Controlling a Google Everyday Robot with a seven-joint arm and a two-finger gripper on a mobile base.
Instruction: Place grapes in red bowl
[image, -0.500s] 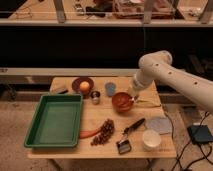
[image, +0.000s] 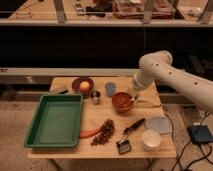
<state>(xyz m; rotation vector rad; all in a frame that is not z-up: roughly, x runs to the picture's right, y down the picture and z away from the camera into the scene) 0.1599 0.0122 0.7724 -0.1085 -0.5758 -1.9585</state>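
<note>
The grapes (image: 103, 132), a long bunch of dark reddish-brown berries, lie on the wooden table (image: 95, 114) near its front edge, next to an orange carrot (image: 89, 133). The red bowl (image: 121, 101) stands upright in the middle right of the table, with no grapes in it. My gripper (image: 134, 95) hangs at the end of the white arm (image: 165, 75) that reaches in from the right. It is well above the bowl's right rim and far from the grapes.
A green tray (image: 55, 120) fills the table's left side. A maroon plate with an orange fruit (image: 83, 86), a blue cup (image: 110, 89) and a metal cup (image: 95, 96) stand at the back. A brush (image: 132, 127), a grey cloth (image: 159, 124) and a white bowl (image: 151, 139) lie front right.
</note>
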